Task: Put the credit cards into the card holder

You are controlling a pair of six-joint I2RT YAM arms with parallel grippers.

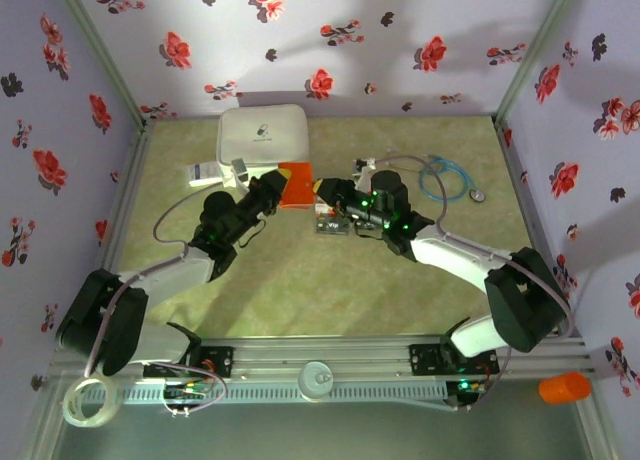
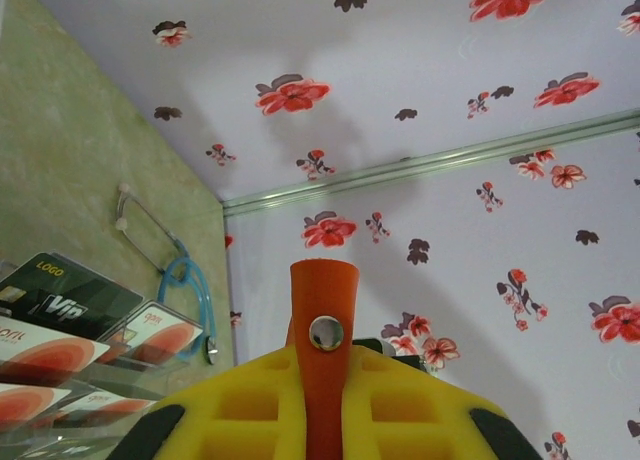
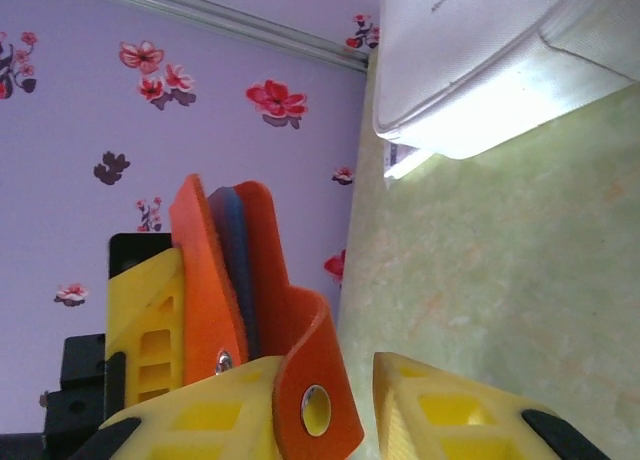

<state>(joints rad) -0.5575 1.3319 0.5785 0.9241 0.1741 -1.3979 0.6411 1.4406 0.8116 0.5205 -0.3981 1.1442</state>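
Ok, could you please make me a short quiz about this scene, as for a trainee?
1. True or false: the cards are already inside the holder.
2. Which hand is shut on the holder? A. the left hand B. the right hand C. neither
3. In the top view, what white thing lies just behind the holder, toward the back wall?

Key
1. False: the cards lie outside it.
2. A; the right hand is partly open.
3. The case.
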